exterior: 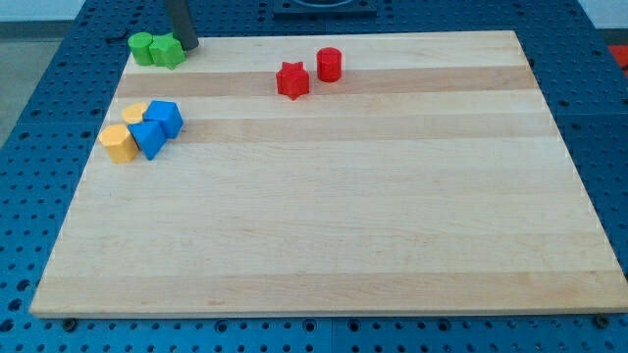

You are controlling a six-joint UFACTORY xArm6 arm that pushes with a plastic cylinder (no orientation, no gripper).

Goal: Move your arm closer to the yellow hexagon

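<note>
The near half of the pale wooden board (334,235) lay bare, its grain strips running left to right, with the blue perforated bench (29,118) showing around its edges.

Farther back on the left sat a tight cluster. Nearest me was the yellow hexagon block (119,143), standing flat with its top face up; I could not make out any long axis on it or a direction it pointed. Touching its right side was a blue block (149,137), wedge-like, and just behind that a blue cube-like block (165,118). A second yellow block (135,111) peeked out behind them, its shape unclear to me.

Farther still, just left of centre, a red star-shaped block (292,80) sat just beside a red cylinder (329,65), slightly apart.

At the far left corner two green blocks (157,49) sat pressed together. My arm ended in a dark rod coming down from the far edge of the view, nearly upright, and my tip (186,45) rested against the right side of the green pair. There were no jaws to part or close; it held nothing. The tip was well apart from the yellow hexagon, which lay nearer and to the left.
</note>
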